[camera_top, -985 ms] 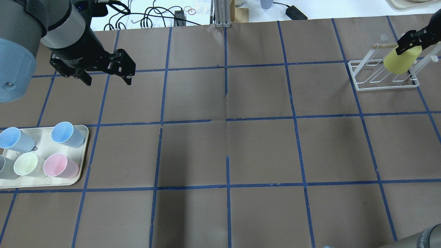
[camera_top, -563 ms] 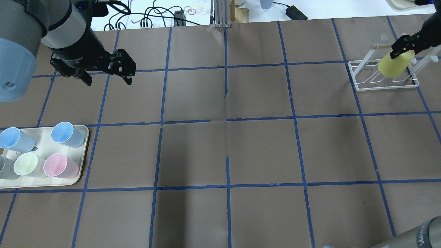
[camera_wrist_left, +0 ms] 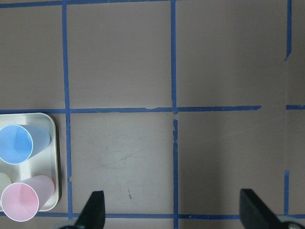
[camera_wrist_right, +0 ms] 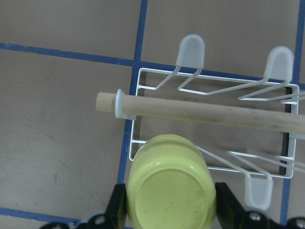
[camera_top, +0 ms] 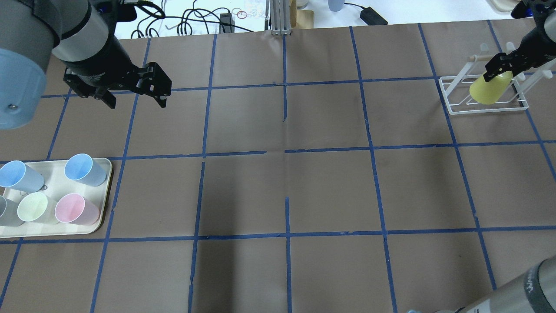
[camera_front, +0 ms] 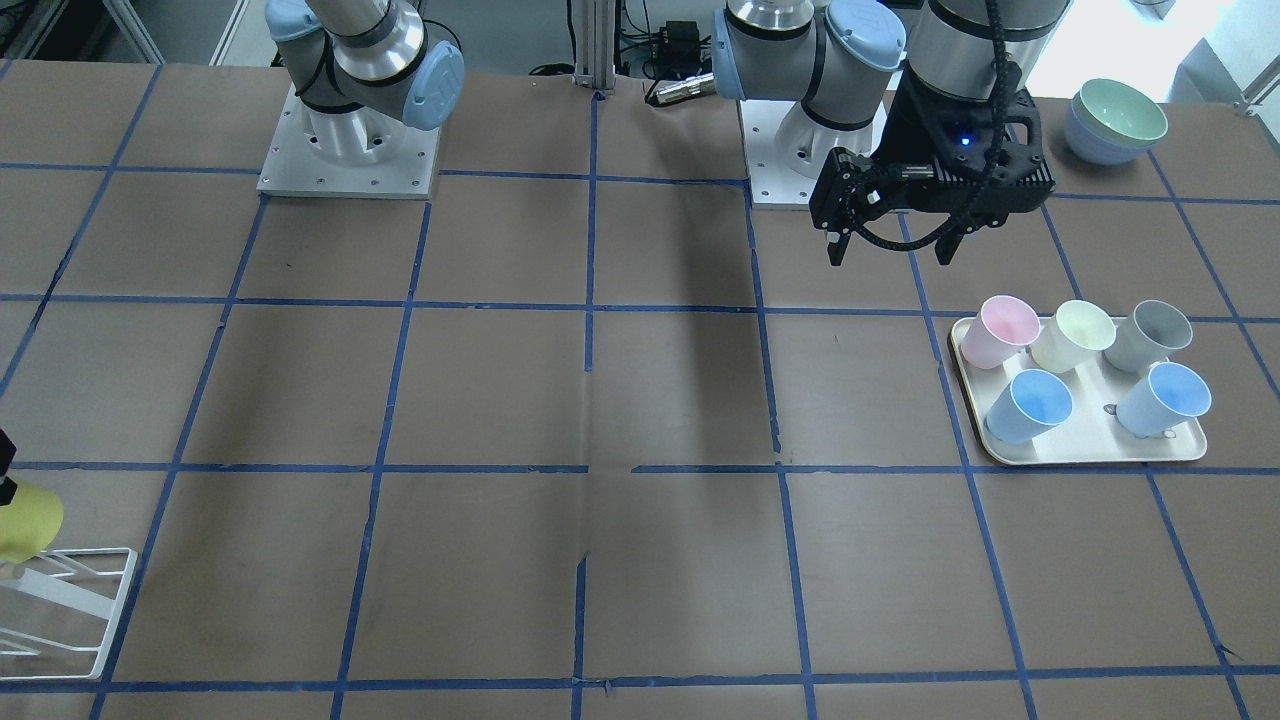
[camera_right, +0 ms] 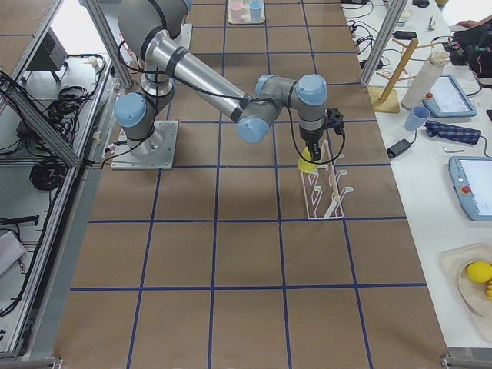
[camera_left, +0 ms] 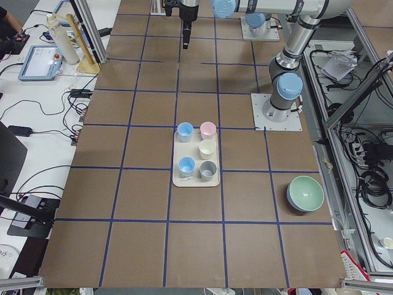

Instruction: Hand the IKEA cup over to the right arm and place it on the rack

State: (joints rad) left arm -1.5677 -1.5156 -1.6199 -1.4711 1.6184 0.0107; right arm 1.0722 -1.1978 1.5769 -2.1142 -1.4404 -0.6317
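Right tool [camera_top: 503, 71] is clamped on the IKEA cup [camera_top: 486, 89], which is base-up and tilted over one end of the rack [camera_top: 456, 106], just beside the rack's wooden bar [camera_wrist_right: 205, 112]. I can't quite tell whether the rim touches the wires. Left tool [camera_top: 137, 102] hangs well apart from the rack, above the worktop [camera_top: 330, 187], fingers spread.

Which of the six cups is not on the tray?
The bright yellow cup: the right gripper is shut on it over the white rack. The blue cups, pink cup, cream cup and grey cup stand on the tray.
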